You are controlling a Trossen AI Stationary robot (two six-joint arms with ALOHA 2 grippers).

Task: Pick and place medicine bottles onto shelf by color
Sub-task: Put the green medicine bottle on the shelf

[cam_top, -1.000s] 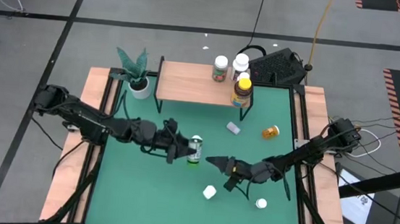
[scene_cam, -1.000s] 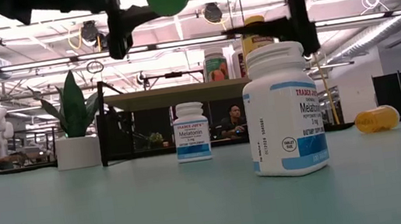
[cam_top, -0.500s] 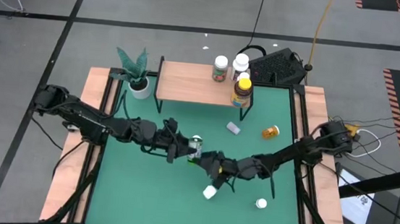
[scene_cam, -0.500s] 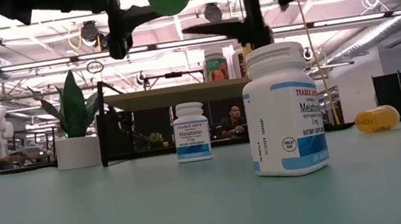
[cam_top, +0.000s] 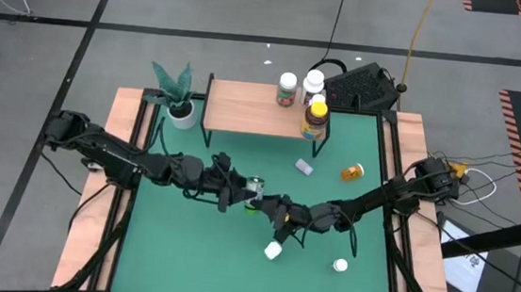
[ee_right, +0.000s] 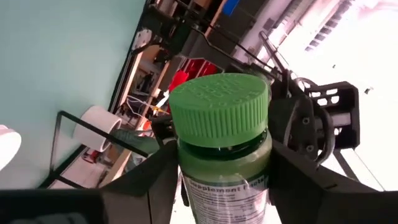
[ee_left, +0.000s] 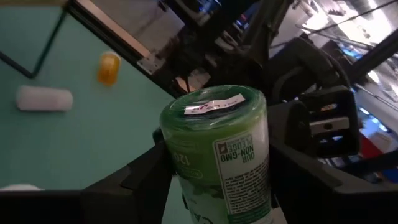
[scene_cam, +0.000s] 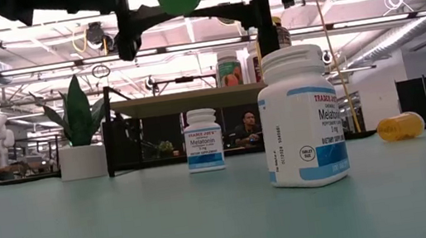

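The green bottle (cam_top: pixel 255 192) is clamped by the left gripper (cam_top: pixel 240 193) above mid-table. The right gripper (cam_top: pixel 270 204), at its 4 o'clock, is closed around it too. One grip should be released only once the other is firm.

The dark left arm reaches in from nine o'clock toward the table's middle, and its two-finger left gripper (cam_top: pixel 237 194) has its fingers on either side of a small green pill bottle with a green cap (cam_top: pixel 255 189), lifted off the surface. The dark right arm comes from three o'clock, its right gripper (cam_top: pixel 271 207) meeting the same bottle, fingers flanking it.
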